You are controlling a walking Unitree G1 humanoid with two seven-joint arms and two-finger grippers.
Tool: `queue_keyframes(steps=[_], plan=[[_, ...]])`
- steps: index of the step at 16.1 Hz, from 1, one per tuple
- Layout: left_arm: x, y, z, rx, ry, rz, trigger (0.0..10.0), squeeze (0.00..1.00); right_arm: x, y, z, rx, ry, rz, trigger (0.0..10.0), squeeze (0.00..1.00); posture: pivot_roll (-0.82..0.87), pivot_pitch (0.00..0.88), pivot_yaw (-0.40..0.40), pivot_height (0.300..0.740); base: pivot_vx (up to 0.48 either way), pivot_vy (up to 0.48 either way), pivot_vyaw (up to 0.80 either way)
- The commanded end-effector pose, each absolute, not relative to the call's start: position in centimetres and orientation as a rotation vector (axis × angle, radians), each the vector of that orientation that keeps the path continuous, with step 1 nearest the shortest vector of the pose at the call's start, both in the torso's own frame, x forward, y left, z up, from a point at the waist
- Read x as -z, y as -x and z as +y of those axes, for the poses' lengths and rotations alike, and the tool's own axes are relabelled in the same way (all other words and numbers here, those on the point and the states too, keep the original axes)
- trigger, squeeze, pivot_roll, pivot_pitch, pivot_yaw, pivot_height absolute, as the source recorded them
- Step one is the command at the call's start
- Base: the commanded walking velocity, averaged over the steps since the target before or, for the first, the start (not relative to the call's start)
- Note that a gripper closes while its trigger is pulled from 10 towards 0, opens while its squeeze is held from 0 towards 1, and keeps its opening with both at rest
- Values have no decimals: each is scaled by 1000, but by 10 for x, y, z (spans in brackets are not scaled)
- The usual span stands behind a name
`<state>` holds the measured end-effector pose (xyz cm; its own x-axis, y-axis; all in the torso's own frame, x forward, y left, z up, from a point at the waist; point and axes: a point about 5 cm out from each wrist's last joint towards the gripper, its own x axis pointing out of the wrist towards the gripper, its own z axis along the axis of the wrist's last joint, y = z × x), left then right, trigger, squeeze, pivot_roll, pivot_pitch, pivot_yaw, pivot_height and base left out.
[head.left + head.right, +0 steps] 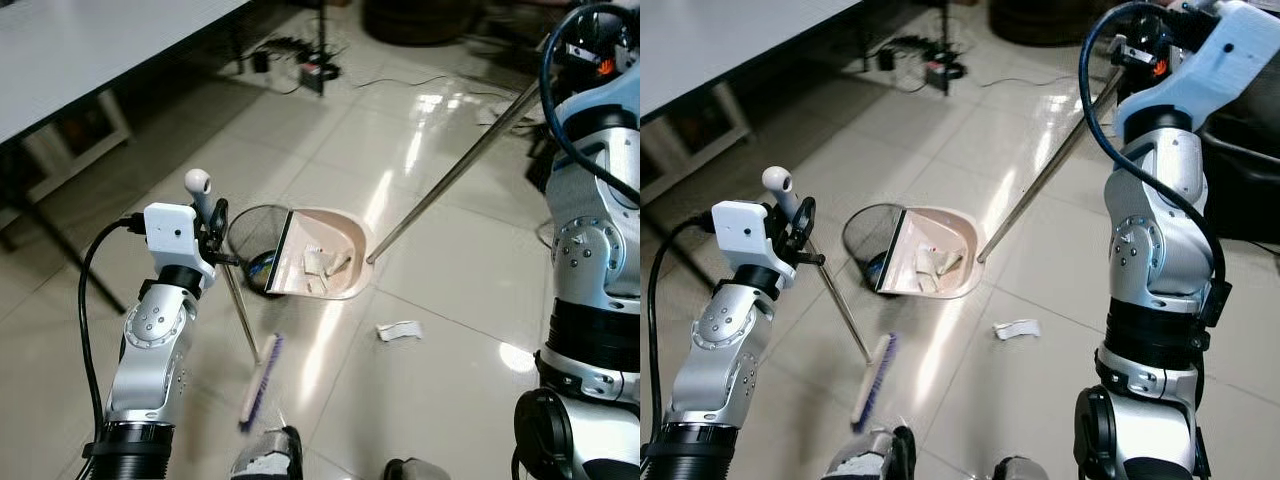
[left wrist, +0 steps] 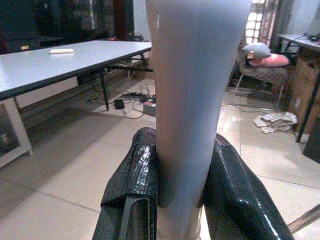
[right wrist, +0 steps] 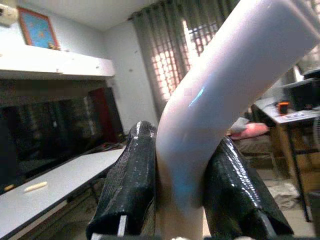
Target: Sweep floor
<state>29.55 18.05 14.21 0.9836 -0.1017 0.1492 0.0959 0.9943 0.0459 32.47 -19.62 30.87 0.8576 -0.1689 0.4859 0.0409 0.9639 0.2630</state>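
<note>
Pale pink plastic forms the dustpan (image 1: 325, 256), which is held up off the tiled floor (image 1: 450, 380) with its open mouth over a black mesh wastebasket (image 1: 252, 232); scraps of paper lie inside the pan. Its long metal handle (image 1: 455, 172) slants up and away from the pan toward the robot's right, and in the right wrist view the right tool (image 3: 182, 200) is clenched on the handle's curved white end, one black finger on each side.

The left tool (image 2: 182, 200) grips the white handle of the broom (image 1: 835, 300), seen upright between its two fingers in the left wrist view. From the head views the broom's thin shaft runs down from the left tool (image 1: 213, 228) toward the robot's feet, ending in a purple-bristled head (image 1: 260, 382) resting on the floor near the robot, its length lying at a clear angle to the shaft.

One crumpled white paper scrap (image 1: 399, 330) lies on the tiles just beside the dustpan, on the robot's near side. A white desk (image 1: 90, 50) stands at the far left.
</note>
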Motion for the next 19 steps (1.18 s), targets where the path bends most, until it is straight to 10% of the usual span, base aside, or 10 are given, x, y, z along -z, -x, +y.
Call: queue_keyframes(steps=[1, 19], plan=[[-146, -295, 180, 109, -45, -164, 10000, 0, -321, -316, -199, 118, -269, -604, 10000, 0, -11, 63, 51, 740, 326, 0, 0], [-138, -289, 168, 145, -45, -147, 10000, 0, -310, -314, -198, 116, -284, -582, 10000, 0, -21, 51, 45, 740, 338, 0, 158]])
